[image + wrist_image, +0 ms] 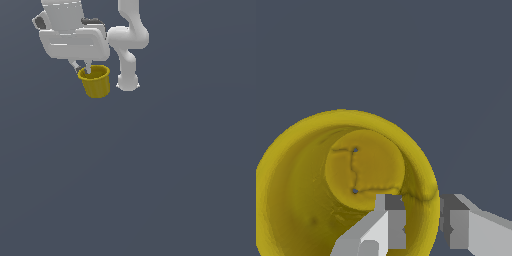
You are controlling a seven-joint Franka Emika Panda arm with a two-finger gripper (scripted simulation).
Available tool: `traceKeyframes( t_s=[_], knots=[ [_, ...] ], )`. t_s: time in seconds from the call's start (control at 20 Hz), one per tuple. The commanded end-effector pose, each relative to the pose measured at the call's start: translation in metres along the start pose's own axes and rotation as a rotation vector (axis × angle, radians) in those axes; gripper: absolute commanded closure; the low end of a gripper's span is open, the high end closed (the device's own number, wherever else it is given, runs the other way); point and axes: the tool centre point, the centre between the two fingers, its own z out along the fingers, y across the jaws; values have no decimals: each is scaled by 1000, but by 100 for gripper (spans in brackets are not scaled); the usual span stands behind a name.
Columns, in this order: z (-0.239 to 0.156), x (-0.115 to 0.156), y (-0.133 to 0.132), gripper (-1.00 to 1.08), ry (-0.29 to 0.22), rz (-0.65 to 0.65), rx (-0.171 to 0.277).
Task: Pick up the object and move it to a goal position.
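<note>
While fingers [391,225] straddle its rim, cup [95,82] holds nothing.

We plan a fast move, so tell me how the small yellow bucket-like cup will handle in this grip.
The small yellow bucket-like cup looks hollow and thin-rimmed, so probably light. The gripper pinches only one wall, one finger inside and one outside, so it may swing or pivot. Its walls look smooth and taper slightly, so it might slip.

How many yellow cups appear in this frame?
1. The yellow cup hangs under the gripper near the exterior view's upper left; in the wrist view one finger is inside its wall, one outside. No others visible.
</note>
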Motion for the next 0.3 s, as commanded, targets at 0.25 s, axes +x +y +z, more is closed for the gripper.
traceKeyframes(
  t_s=[0.25],
  knots=[
    [-14,3,4,108,2,-1,0]
  ],
)
